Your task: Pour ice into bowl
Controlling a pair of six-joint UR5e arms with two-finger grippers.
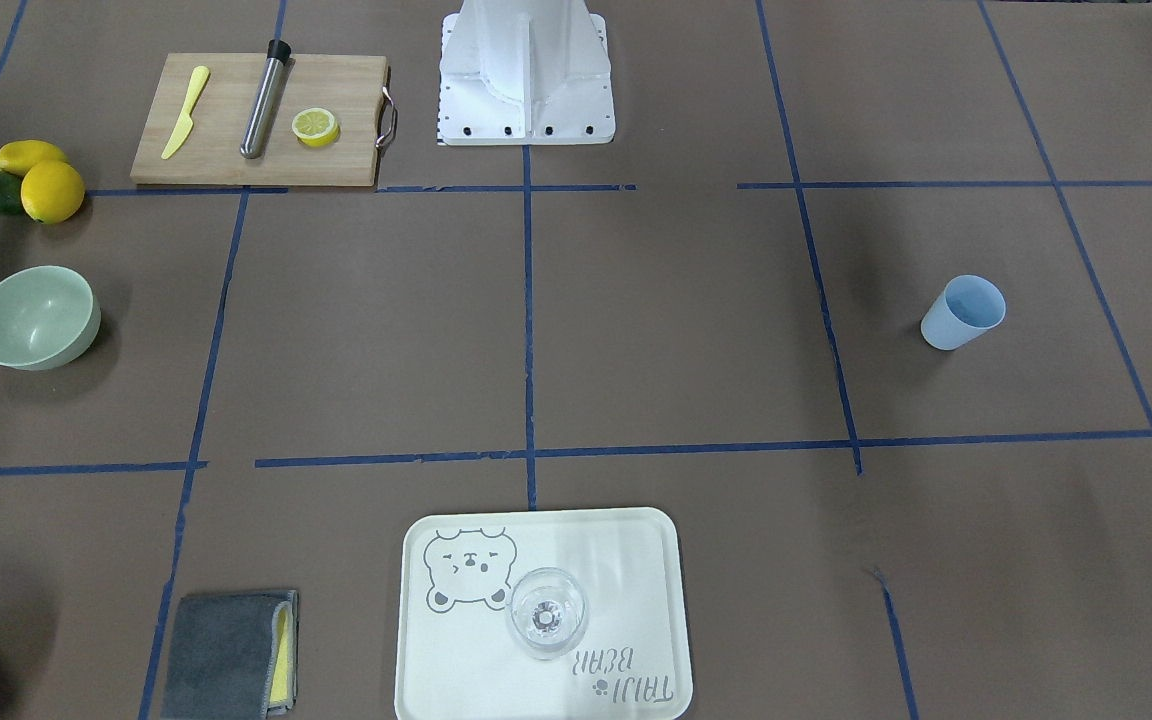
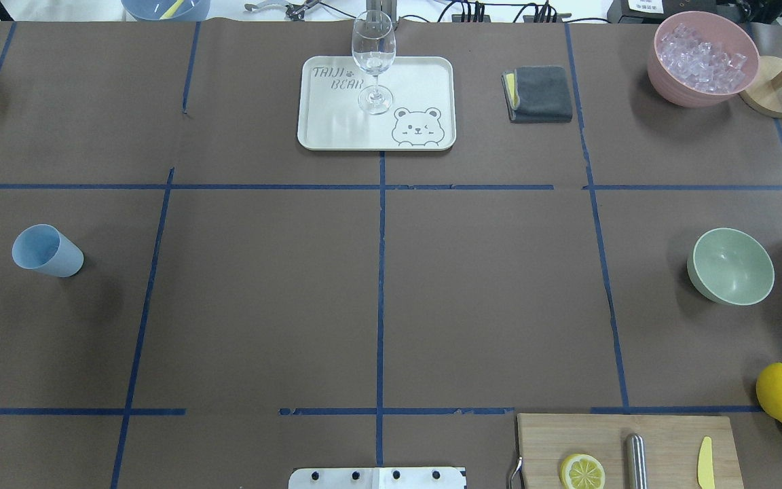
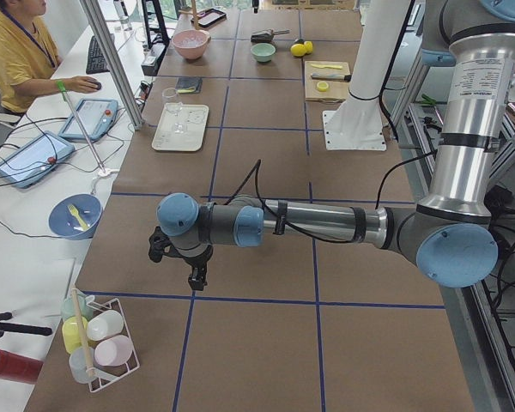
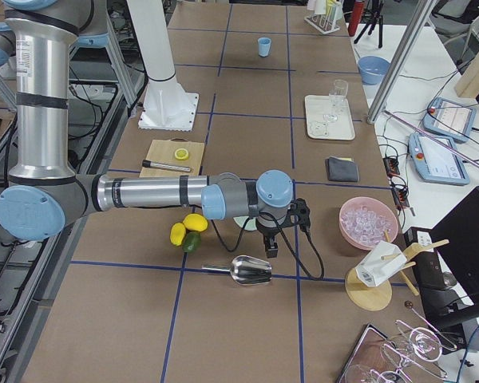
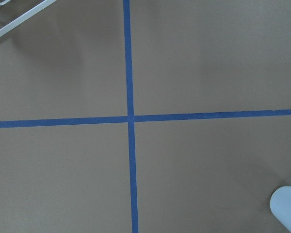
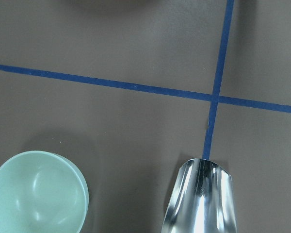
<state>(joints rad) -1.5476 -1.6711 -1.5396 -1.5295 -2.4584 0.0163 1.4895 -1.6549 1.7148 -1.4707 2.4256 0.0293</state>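
1. You'll find the bowl [image 2: 730, 266] upright at 3 o'clock on the surface [image 2: 377, 299] in the overhead view.
2. The ice [image 2: 700, 51] is heaped in the pink tub [image 2: 669, 85], at 12 o'clock from the bowl and well apart from it.
3. A metal scoop [image 6: 201, 199] lies on the surface. In the right wrist view the bowl sits near it at its 9 o'clock, not touching.
4. Your right claw [image 4: 270, 247] hangs well above the scoop. You cannot tell whether it is clenched or released.
5. Your left claw [image 3: 195, 279] hovers over the surface near the light blue cup [image 5: 287, 208]. Its state cannot be told either.
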